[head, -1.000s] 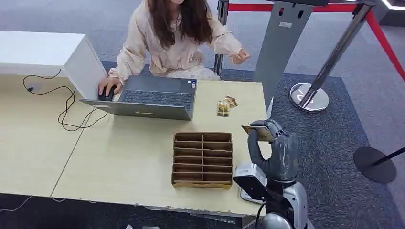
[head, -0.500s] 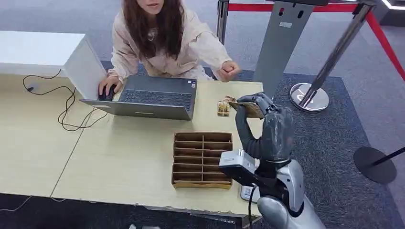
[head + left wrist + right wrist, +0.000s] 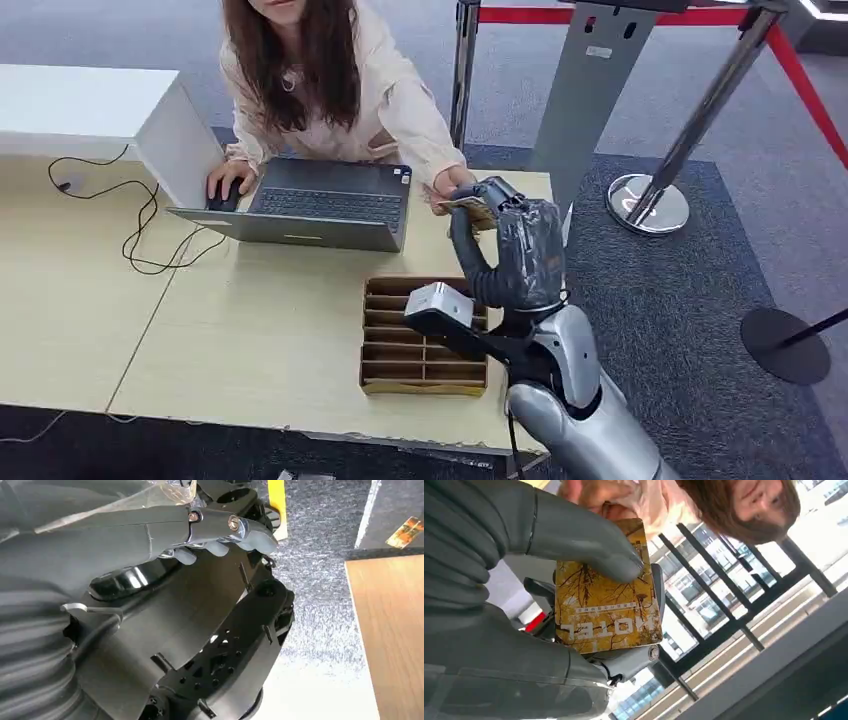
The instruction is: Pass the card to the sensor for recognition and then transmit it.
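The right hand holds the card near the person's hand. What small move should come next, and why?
Probably loosen the right hand so that the person's hand can take the card. The thumb presses the card against the fingers, and the person's hand seems to touch its far edge.

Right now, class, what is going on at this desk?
The right robot hand holds a yellow card out over the desk, pinched under its thumb. A seated person reaches for it; their hand is at the card's edge, while their other hand rests beside a laptop. A divided box sits on the desk. The left robot hand hangs down, holding nothing.
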Controlling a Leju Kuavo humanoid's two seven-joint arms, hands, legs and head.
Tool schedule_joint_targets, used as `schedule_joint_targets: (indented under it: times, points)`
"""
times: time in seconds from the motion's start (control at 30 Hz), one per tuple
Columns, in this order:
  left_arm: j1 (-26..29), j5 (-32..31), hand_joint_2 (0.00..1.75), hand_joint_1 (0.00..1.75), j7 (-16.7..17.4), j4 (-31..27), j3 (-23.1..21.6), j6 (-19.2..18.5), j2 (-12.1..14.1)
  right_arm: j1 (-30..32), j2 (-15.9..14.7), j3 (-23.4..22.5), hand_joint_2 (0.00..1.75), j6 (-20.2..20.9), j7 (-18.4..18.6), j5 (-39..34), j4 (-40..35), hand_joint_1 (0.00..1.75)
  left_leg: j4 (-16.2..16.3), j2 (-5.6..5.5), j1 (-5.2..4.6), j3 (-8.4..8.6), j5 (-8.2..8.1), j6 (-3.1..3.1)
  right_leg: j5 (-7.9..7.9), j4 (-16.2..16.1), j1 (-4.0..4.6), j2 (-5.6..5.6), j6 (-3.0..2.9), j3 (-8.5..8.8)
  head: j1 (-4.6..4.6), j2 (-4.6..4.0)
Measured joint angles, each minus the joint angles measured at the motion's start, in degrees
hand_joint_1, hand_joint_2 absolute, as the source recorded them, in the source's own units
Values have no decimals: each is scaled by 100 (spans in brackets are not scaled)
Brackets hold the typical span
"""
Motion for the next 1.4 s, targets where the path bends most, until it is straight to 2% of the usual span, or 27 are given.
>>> schedule_joint_targets:
  times: [0.5, 0.57, 0.6, 0.63, 0.9, 1.07, 1.27, 1.4]
  points:
    - [-6, 11, 175, 0, 127, -2, 0, -65, -100, -501, 649, 513, 175, -203, -253, -380, 1529, 175, 0, 0, 1, 0, 0, 0, 0, 1, 1, 0, 0, -1, -2, 0]
    - [-6, 11, 175, 0, 140, -2, 0, -74, -105, -549, 701, 572, 175, -225, -271, -382, 1671, 122, 0, 0, 1, 0, 0, -1, 0, 1, 1, 0, 0, -2, -2, 0]
    - [-6, 11, 175, 0, 144, -2, 0, -74, -105, -563, 728, 586, 175, -230, -275, -382, 1733, 10, 0, 0, 1, 0, 0, -1, 0, 1, 1, 0, 0, -2, -2, 0]
    - [-6, 11, 175, 0, 151, -2, 0, -77, -105, -567, 750, 599, 175, -230, -278, -382, 1777, 0, 0, 0, 1, -1, 0, -1, 0, 1, 1, 0, 0, -2, -2, 0]
    - [-6, 11, 175, 0, 159, -2, 0, -81, -107, -633, 833, 730, 175, -289, -225, -262, 2050, 0, 0, 0, 0, 2, 0, 0, 0, 0, 1, 0, 0, -2, -2, 0]
    - [1, 13, 175, 0, 125, -2, 0, -79, -105, -612, 826, 771, 175, -315, -155, -61, 1975, 0, 1, 0, 0, 6, 0, 0, 0, 0, 1, 0, 0, -2, -2, 2]
    - [16, 92, 175, 0, 107, -2, 0, -52, -103, -395, 714, 804, 175, -146, 18, 361, 1335, 0, 1, 0, 0, 7, 0, -1, 0, 0, 1, 0, 0, -2, -2, 0]
    - [31, 175, 175, 0, 50, -2, 2, -22, -100, 63, 459, 793, 175, -41, 63, 760, 614, 0, 2, 0, -1, 8, -2, 0, -1, -3, 2, 0, 0, -2, 0, 0]
